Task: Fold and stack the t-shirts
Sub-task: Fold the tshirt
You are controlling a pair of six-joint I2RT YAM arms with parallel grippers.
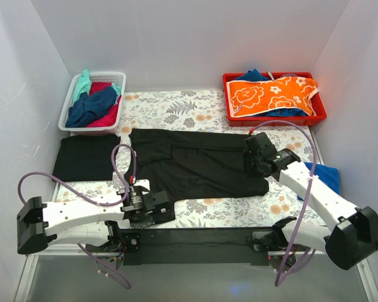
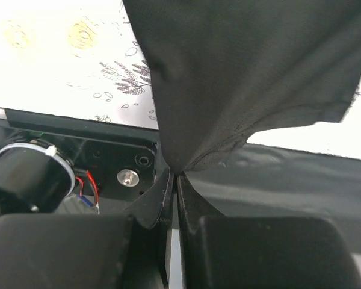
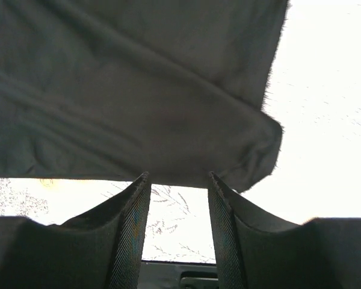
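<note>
A large black t-shirt (image 1: 195,160) lies spread across the middle of the fern-patterned cover. My left gripper (image 1: 159,202) is at its near left corner. In the left wrist view this gripper (image 2: 175,174) is shut on a pinch of the black t-shirt (image 2: 240,72), which hangs up from the jaws. My right gripper (image 1: 252,157) is at the shirt's right end. In the right wrist view it (image 3: 178,179) is open, with the shirt's folded edge (image 3: 168,120) just past its fingertips. A folded black t-shirt (image 1: 85,157) lies at the left.
A white basket (image 1: 69,107) of mixed coloured shirts stands at the back left. A red tray (image 1: 321,116) with an orange flowered cloth (image 1: 271,94) stands at the back right. A blue cloth (image 1: 324,171) lies under my right arm. The black base bar (image 1: 195,239) runs along the near edge.
</note>
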